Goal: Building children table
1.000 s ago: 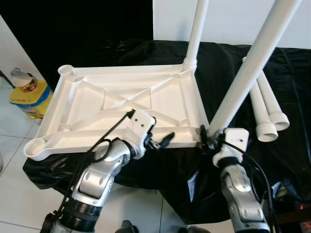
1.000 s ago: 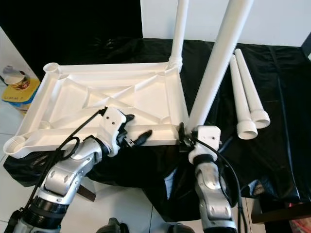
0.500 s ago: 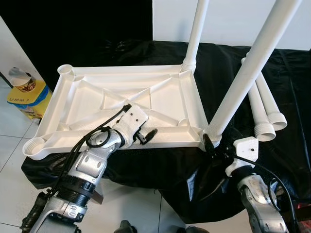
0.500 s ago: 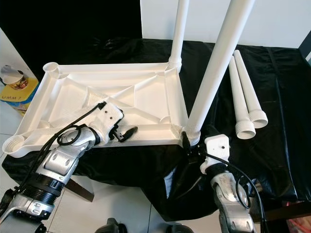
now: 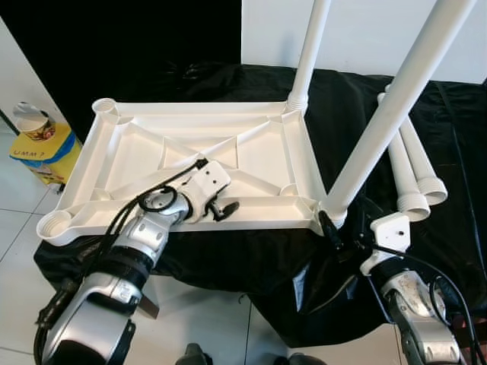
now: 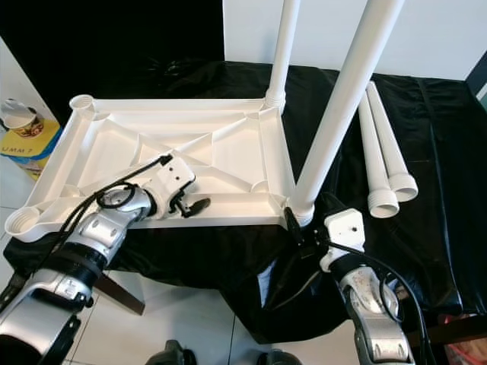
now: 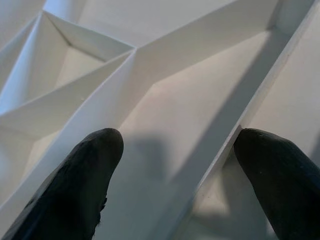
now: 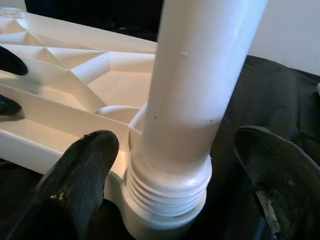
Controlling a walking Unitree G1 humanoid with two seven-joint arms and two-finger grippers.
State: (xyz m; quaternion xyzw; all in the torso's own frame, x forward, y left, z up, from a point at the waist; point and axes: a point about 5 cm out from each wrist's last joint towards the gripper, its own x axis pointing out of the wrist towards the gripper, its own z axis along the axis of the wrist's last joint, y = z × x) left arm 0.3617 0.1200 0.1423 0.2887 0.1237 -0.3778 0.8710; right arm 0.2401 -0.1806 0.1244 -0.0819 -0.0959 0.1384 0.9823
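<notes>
Black cloth covers the bench on which the upturned tabletop (image 5: 190,160) is laid, and its near-right leg (image 6: 335,122), upright in the corner socket, is flanked without contact by the spread right gripper (image 8: 170,185), while the left gripper (image 6: 194,205) is held parted over the near rim.

upright leg (image 8: 185,95) between open jaws

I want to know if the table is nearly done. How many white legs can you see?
4. Two stand in the upside-down tabletop: far right corner leg and near right corner leg. Two loose legs lie side by side on the black cloth, on the robot's right.
</notes>
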